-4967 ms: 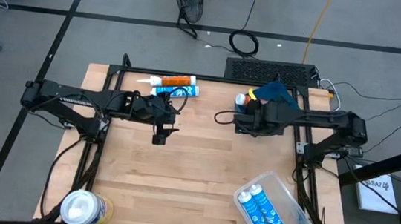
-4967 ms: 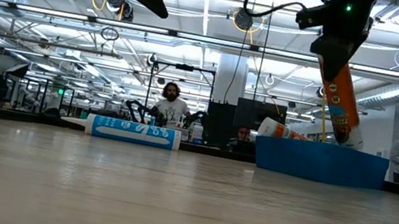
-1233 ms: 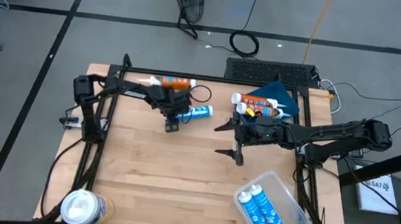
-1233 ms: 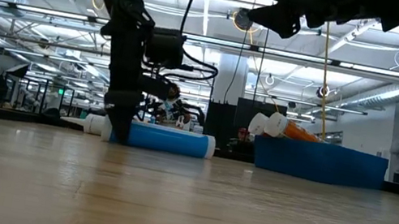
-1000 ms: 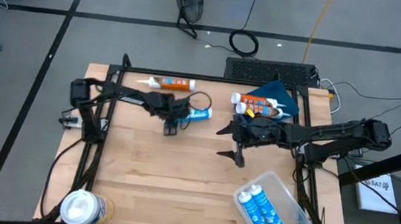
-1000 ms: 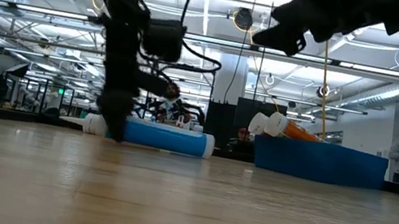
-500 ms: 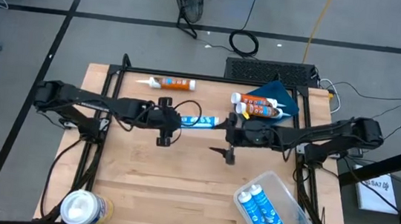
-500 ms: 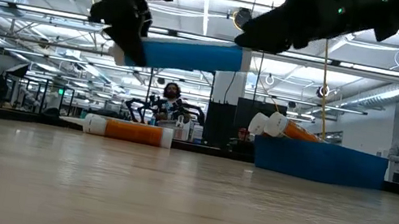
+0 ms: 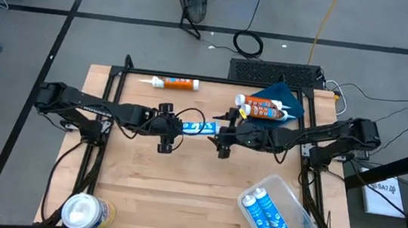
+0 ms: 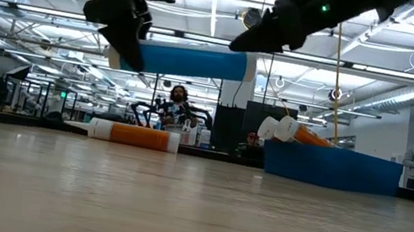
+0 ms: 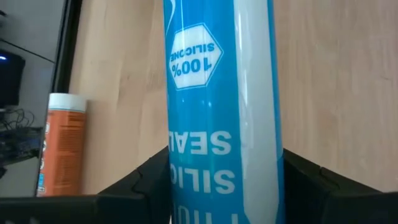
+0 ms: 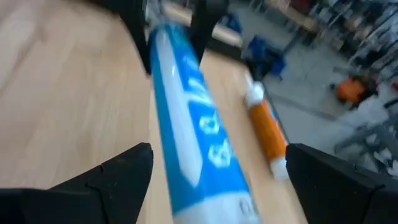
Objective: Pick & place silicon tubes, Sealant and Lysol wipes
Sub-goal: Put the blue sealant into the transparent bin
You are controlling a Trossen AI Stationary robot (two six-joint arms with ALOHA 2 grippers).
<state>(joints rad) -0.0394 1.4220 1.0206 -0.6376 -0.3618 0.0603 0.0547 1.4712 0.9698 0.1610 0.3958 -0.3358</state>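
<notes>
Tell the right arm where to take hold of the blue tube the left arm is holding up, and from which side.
Grip the blue tube on its free end toward the right arm, coming in level along the tube's axis. It hangs horizontal above the table, the left hand clamps the other end, and the right hand is open and already faces that free end.

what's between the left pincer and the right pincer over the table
The blue silicone tube spans the stretch in the high view: the left pincer holds one end, and the open right pincer sits at the other.

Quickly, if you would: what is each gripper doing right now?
Left gripper: closed on the blue silicone tube, held above the table.
Right gripper: open, fingers either side of the tube's free end.
</notes>
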